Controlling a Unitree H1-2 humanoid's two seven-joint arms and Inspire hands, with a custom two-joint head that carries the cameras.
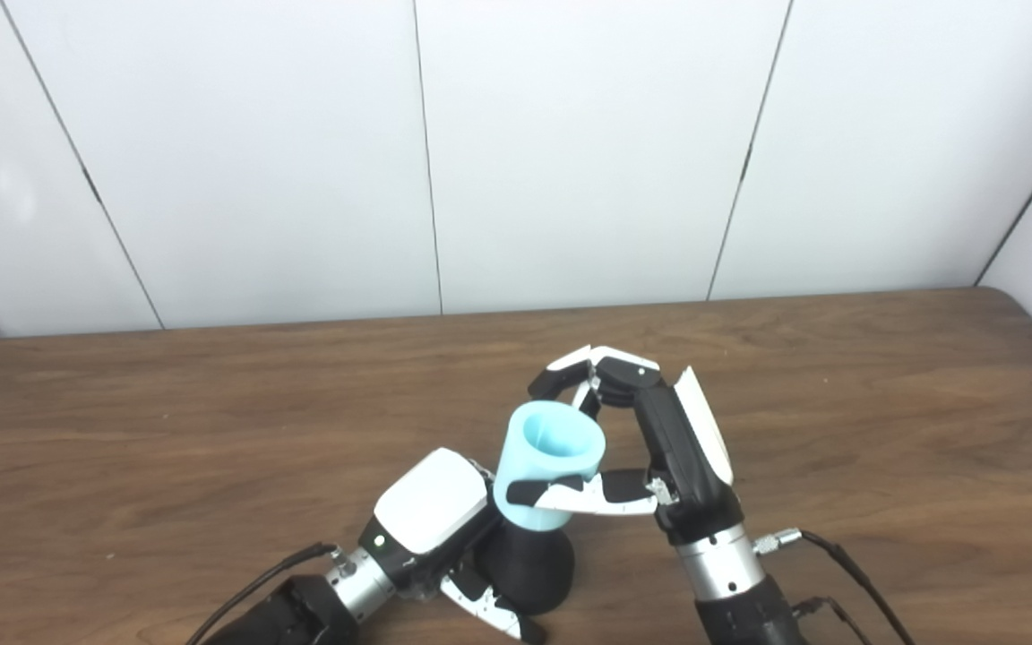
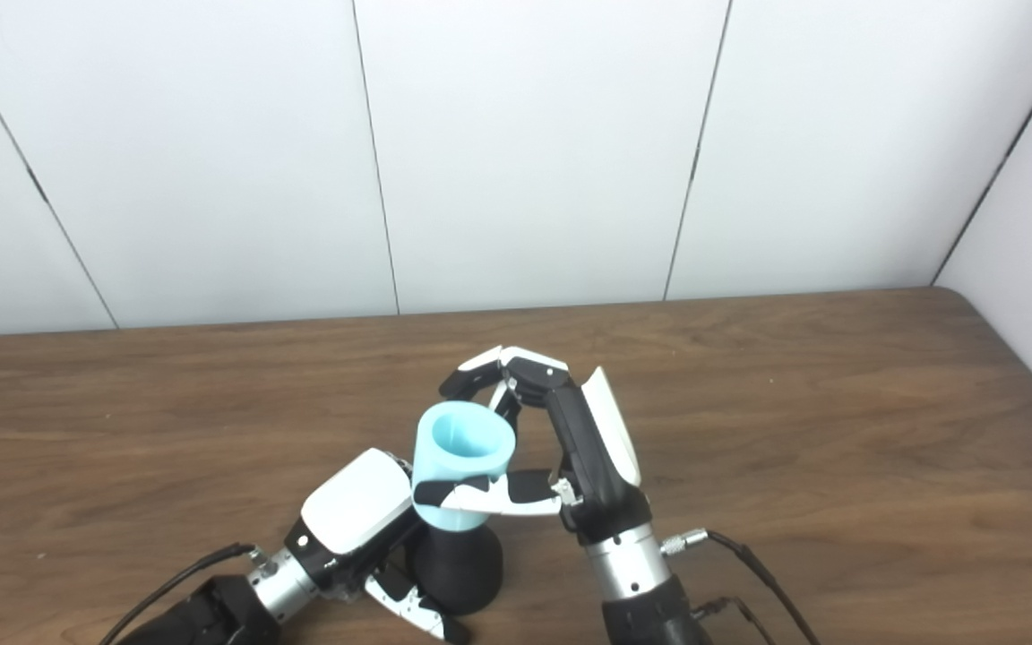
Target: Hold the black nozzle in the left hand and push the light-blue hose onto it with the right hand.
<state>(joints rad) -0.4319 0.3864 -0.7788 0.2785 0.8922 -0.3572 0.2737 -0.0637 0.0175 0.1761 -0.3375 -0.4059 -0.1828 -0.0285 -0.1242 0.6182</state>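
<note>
1. Wooden table (image 1: 838,403) against white panelled wall (image 1: 570,152); both arms come in from bottom edge, hands meet near front centre.
2. Left hand (image 1: 434,515): white back up, fingers curled round black nozzle (image 1: 527,566); thumb shows below and in front of the nozzle's wide base. Closed grip on nozzle.
3. Black nozzle sits low at front edge of table, wide flared part down, narrower end up. Cannot tell if base touches the table.
4. Light-blue hose (image 1: 552,461): short pale-blue tube, standing nearly upright, tilted a little, open mouth facing up toward cameras. Its lower end sits over the top of the nozzle; how far on is hidden.
5. Right hand (image 1: 637,439): thumb laid across front of hose low down, fingers arched over behind the hose rim. Wrapped on the hose, pinching it between thumb and fingers.
6. Left hand just beside hose on its left, touching or nearly so.
7. Black cables (image 1: 838,555) trail from both wrists.
</note>
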